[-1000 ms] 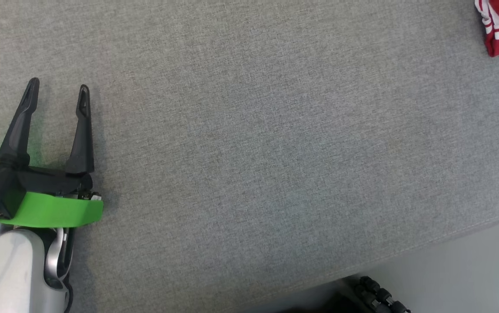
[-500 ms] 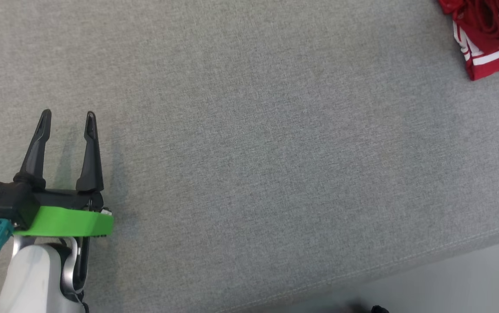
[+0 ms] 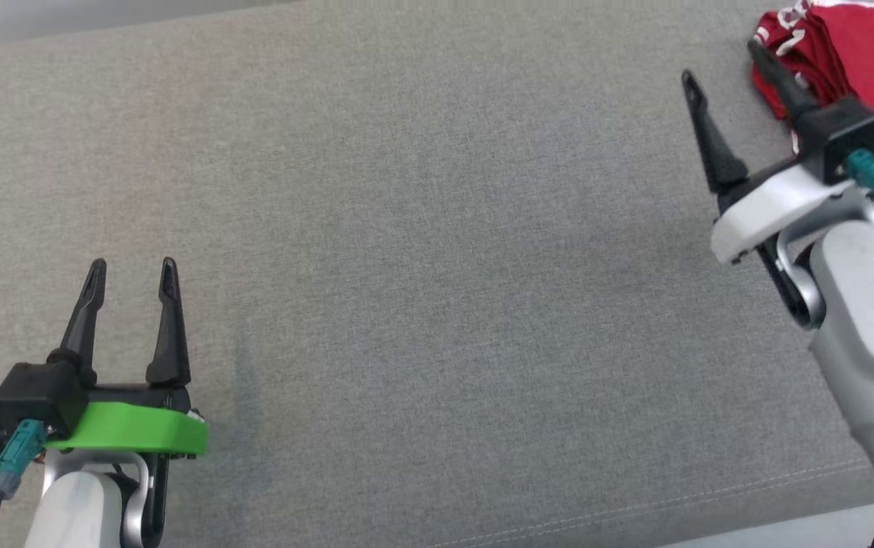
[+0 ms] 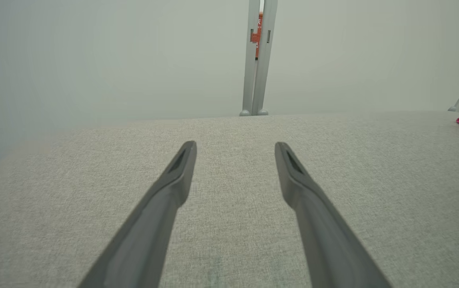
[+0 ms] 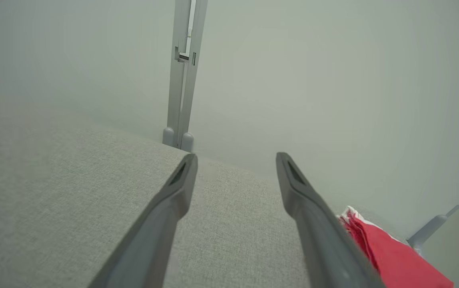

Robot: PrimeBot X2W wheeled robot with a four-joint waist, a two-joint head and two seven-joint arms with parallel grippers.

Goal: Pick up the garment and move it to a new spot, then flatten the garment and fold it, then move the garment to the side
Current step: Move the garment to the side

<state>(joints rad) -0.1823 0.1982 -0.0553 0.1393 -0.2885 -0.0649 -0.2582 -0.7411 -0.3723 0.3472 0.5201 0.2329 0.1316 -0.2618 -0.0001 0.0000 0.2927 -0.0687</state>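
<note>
Garment (image 3: 863,46) was found at one o'clock on the grey table (image 3: 437,228); with the head view swung round, the right gripper (image 3: 720,61) was newly shown beside it, perhaps touching, for pickup. Jaws were spread on it and on the left gripper (image 3: 133,264).

Tabletop (image 3: 437,228) — matt, coarse-woven grey cloth; garment (image 3: 856,46) smoother fabric (red); left tool (image 3: 133,263) matt plastic.

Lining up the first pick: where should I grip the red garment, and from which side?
Probably grip the red garment at its bunched left edge, where white-trimmed folds stack into a ridge. Come from its left with the right gripper, standing open beside it.
</note>
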